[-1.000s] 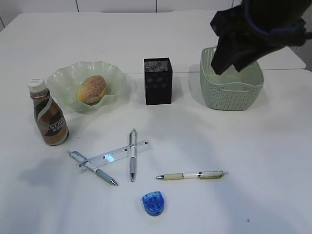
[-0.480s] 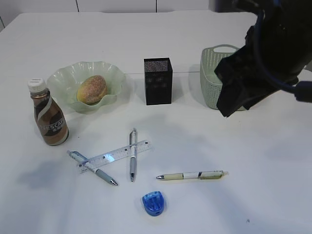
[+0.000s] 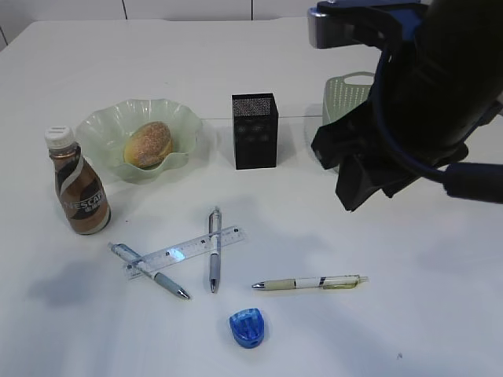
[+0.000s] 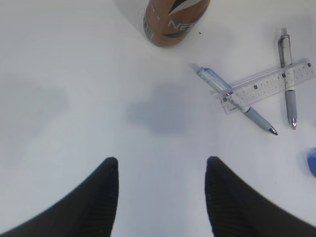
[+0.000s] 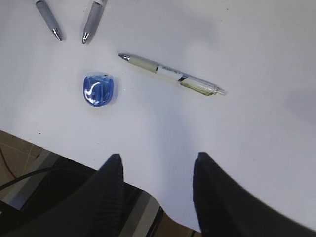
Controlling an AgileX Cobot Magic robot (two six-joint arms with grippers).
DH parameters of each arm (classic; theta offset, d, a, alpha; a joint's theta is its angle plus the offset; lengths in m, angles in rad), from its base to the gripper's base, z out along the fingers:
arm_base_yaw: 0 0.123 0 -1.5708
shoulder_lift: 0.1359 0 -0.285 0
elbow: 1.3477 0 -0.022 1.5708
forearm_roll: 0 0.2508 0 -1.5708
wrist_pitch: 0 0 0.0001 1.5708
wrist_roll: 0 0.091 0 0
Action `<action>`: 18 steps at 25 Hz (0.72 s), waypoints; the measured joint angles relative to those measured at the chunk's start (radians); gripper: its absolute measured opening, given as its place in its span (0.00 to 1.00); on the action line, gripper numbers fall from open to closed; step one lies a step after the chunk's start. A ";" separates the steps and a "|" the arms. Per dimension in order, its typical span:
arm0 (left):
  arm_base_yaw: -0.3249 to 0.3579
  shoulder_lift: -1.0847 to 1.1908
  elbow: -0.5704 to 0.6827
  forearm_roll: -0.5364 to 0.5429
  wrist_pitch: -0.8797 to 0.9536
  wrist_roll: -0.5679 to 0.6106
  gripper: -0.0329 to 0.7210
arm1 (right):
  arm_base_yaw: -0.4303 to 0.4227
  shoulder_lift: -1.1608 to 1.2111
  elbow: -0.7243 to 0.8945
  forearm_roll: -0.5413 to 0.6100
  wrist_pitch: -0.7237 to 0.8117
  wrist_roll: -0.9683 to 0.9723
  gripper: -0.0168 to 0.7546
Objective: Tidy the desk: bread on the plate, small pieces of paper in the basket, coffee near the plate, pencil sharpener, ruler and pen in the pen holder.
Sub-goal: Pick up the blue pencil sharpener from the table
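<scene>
The bread [image 3: 148,144] lies in the wavy green plate [image 3: 102,126], with the coffee [image 3: 78,188] standing to its front left. The black pen holder [image 3: 254,130] is upright at mid-table. The clear ruler [image 3: 185,251] lies across two pens [image 3: 214,247], a third pen [image 3: 310,282] lies to the right, and the blue pencil sharpener [image 3: 247,327] is near the front. My right gripper [image 5: 158,156] hangs open and empty above the front edge, near the sharpener [image 5: 99,89]. My left gripper [image 4: 162,160] is open over bare desk. The basket [image 3: 350,90] is mostly hidden by my right arm. No small pieces of paper show.
The desk's front edge [image 5: 74,155] runs just under my right gripper, with dark equipment below it. My right arm [image 3: 424,110] fills the upper right of the exterior view. The left wrist view shows the coffee [image 4: 173,19] and ruler [image 4: 269,85] ahead.
My right arm has swung from above the basket toward the front, coming lower and now covering most of the basket. The objects on the desk have stayed put.
</scene>
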 joint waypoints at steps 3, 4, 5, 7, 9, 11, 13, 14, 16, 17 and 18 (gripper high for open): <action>0.000 0.000 0.000 0.000 0.000 0.000 0.57 | 0.033 0.007 0.000 -0.003 0.000 0.028 0.50; 0.000 0.000 0.000 -0.002 0.000 0.000 0.57 | 0.042 0.020 0.000 -0.005 0.000 0.037 0.50; 0.000 0.000 0.000 -0.002 0.000 0.000 0.57 | 0.042 0.020 0.000 -0.005 0.000 0.037 0.50; 0.000 0.000 0.000 -0.002 0.000 0.000 0.57 | 0.061 0.066 0.000 -0.005 0.000 0.051 0.50; 0.000 0.000 0.000 -0.002 0.000 0.000 0.57 | 0.075 0.119 0.000 -0.003 -0.002 0.061 0.50; 0.000 0.000 0.000 -0.002 0.000 0.000 0.57 | 0.078 0.153 0.000 0.002 -0.006 0.064 0.50; 0.000 0.000 0.000 -0.002 0.000 0.000 0.57 | 0.081 0.188 0.000 0.013 -0.010 0.068 0.50; 0.000 0.000 0.000 -0.002 0.000 0.000 0.57 | 0.081 0.188 0.000 0.013 -0.020 0.068 0.49; 0.000 0.000 0.000 -0.002 0.000 0.000 0.57 | 0.081 0.220 0.000 0.049 -0.069 0.068 0.48; 0.000 0.000 0.000 -0.002 0.000 0.000 0.57 | 0.081 0.223 0.000 0.054 -0.076 0.068 0.48; 0.000 0.000 0.000 -0.002 0.000 0.000 0.57 | 0.081 0.223 0.000 0.054 -0.076 0.068 0.48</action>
